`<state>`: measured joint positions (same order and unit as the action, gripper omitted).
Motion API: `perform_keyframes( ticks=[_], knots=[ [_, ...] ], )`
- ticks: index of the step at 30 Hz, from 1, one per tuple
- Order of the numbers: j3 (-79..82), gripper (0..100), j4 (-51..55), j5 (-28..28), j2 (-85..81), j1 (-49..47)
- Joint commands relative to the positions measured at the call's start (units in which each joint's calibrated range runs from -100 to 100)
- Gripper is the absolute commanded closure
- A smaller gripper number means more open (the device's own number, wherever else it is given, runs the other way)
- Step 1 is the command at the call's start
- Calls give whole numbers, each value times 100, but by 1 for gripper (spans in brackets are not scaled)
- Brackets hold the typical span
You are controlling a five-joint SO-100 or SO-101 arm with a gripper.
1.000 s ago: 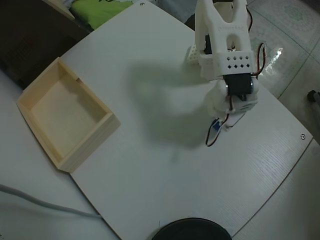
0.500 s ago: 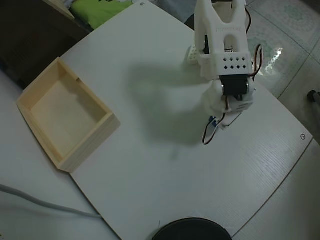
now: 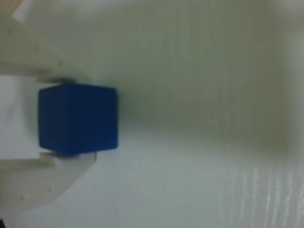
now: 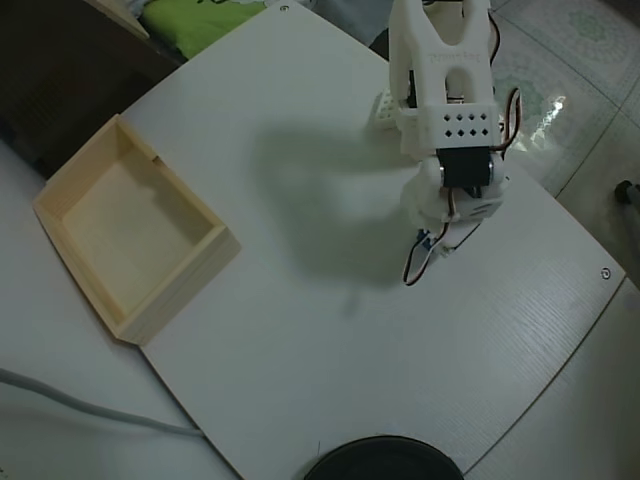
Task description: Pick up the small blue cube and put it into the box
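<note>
In the wrist view the small blue cube (image 3: 78, 118) fills the gap between my gripper's (image 3: 90, 118) two white fingers. The upper finger (image 3: 28, 52) and the lower finger (image 3: 38, 178) both press on its faces, so the gripper is shut on it. From overhead, the white arm (image 4: 450, 130) covers the gripper at the table's right side; only a speck of blue (image 4: 425, 238) shows under the wrist. The box (image 4: 75, 255), a shallow pale wooden tray, lies empty at the table's left edge, far from the arm.
A small white perforated block (image 4: 383, 108) shows just left of the arm's upper part. A black round object (image 4: 385, 460) pokes in at the bottom edge. The white table (image 4: 300, 330) ends close to the arm on the right, with floor beyond.
In the overhead view the wrist has shifted slightly up and to the left, and the blue speck under it moved along. The box has not moved.
</note>
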<state>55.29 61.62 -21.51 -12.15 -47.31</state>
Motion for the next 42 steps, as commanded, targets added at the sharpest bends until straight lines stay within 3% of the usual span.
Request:
perform_keyframes(
  ticks=[1,6,20,34,42],
  knots=[
    [-9,92,23,-22,-28,17],
    [-552,92,456,-17,-45,17],
    [-4154,92,2462,-17,-36,267],
    [-6543,92,2368,-501,-36,2833],
    [-6896,92,1119,-787,-11,4440]
  ],
)
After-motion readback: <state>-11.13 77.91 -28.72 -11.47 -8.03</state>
